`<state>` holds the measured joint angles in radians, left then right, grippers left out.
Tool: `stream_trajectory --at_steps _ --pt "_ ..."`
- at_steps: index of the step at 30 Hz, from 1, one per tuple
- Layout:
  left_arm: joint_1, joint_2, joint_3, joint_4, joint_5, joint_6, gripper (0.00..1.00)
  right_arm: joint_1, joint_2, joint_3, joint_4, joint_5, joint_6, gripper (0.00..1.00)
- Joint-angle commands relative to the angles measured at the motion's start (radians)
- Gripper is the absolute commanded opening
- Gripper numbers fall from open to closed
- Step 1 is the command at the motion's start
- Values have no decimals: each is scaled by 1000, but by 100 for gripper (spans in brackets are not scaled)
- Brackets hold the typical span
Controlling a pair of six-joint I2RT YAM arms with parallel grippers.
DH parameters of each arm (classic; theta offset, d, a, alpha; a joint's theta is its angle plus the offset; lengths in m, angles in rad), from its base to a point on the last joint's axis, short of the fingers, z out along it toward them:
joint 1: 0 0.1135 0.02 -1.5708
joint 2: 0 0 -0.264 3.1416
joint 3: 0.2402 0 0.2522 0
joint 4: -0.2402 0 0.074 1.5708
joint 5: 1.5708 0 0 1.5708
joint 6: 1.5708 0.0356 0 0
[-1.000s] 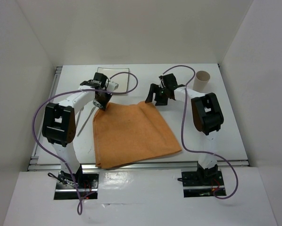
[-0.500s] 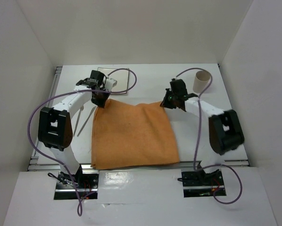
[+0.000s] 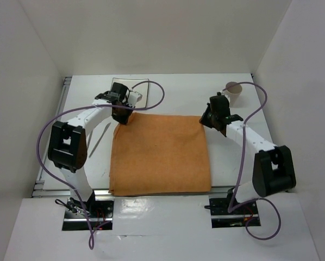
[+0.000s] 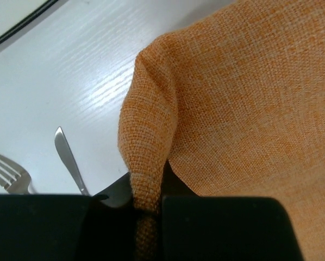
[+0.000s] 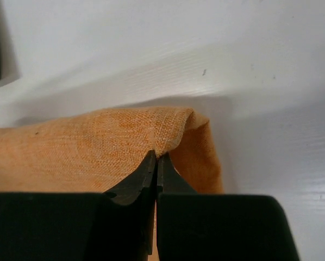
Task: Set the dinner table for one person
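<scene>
Barely begun, we judge — the orange cloth lies spread on the dinner table, far corners pinched by left gripper and right gripper, while plate, cup, fork and knife wait beside it.

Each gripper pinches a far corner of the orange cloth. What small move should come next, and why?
Probably lower both corners to the dinner table and open the jaws. The orange cloth lies spread square and nearly flat; only the far edge held between the left gripper and right gripper stands raised, so releasing should finish laying it.
</scene>
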<state>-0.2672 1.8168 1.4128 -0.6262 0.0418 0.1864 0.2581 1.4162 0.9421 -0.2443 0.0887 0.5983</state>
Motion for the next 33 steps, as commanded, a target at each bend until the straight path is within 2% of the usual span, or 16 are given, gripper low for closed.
stream_trajectory --at_steps 1,5,7,8,9,10,11,12,16,17,19,21,24,25,30,33 --pt "6 16 28 39 -62 -34 0 -69 59 88 52 62 -55 0" --pt "6 84 92 63 -83 -50 0 -92 177 197 42 80 -110 0" --pt "6 142 161 48 -106 -68 19 -92 251 265 13 80 -152 2" --pt "6 160 187 37 -121 -77 29 -92 269 283 4 65 -172 17" --pt "6 179 213 25 -146 -91 42 -102 286 300 -7 51 -190 26" --pt "6 193 254 16 -166 -91 99 -102 302 319 -19 60 -199 38" --pt "6 203 271 7 -178 -91 100 -102 311 342 -41 60 -200 49" --pt "6 203 282 -4 -192 -91 100 -102 311 342 -41 43 -200 54" --pt "6 150 291 5 -267 -91 100 -112 265 340 -69 22 -190 59" --pt "6 135 281 5 -281 -79 100 -112 229 325 -69 22 -180 64" --pt "6 81 244 5 -292 -68 100 -112 195 265 -82 22 -180 69" --pt "6 46 172 5 -272 -68 97 -112 170 200 -111 2 -170 69" --pt "6 -7 44 -15 -235 -59 88 -112 133 118 -135 -53 -161 69" --pt "6 -19 7 -15 -223 -59 80 -112 133 60 -144 -70 -152 69" --pt "6 -51 -162 34 -208 -27 56 -112 52 -84 -118 -162 -100 67" --pt "6 -39 -196 80 -172 -27 56 -112 21 -163 -78 -173 -71 64"
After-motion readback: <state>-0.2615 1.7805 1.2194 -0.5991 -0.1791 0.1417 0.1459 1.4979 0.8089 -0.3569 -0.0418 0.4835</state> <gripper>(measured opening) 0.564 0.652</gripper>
